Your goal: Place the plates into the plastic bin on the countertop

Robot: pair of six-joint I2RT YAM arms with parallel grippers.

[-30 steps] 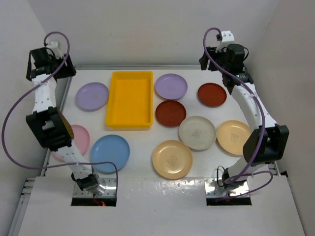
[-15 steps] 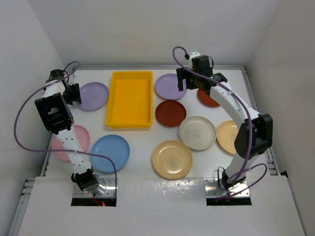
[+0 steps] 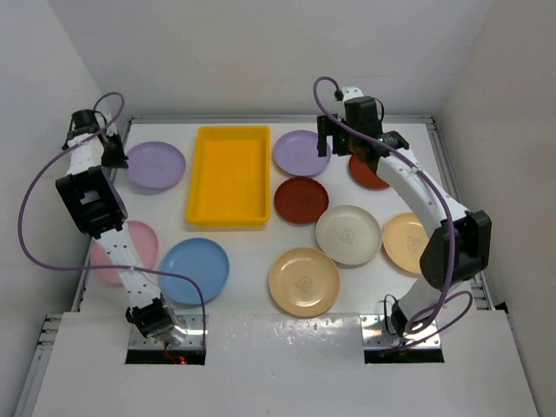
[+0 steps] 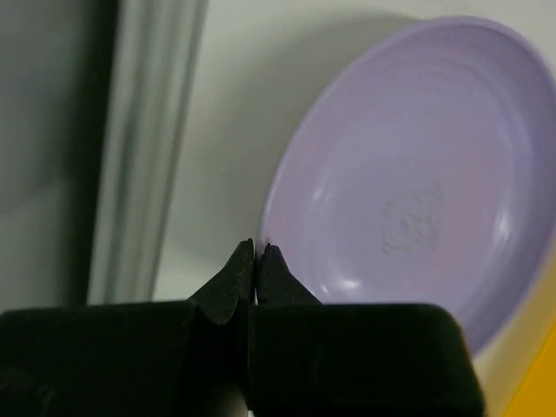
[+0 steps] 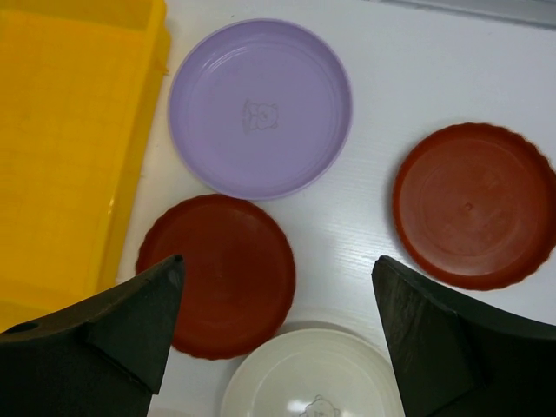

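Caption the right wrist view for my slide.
Right claw, open, looks down on a lilac plate, a red plate by the bin, a second red plate and a cream plate's rim.

I'm seeing the yellow rectangular plastic bin (image 3: 229,174) sitting far on the white countertop (image 3: 252,248), one round lilac plastic plate (image 3: 156,165) lying to its left, a second lilac plate (image 3: 301,153) to its right, and a round dark red plastic plate (image 3: 301,200) lying just nearer than that.
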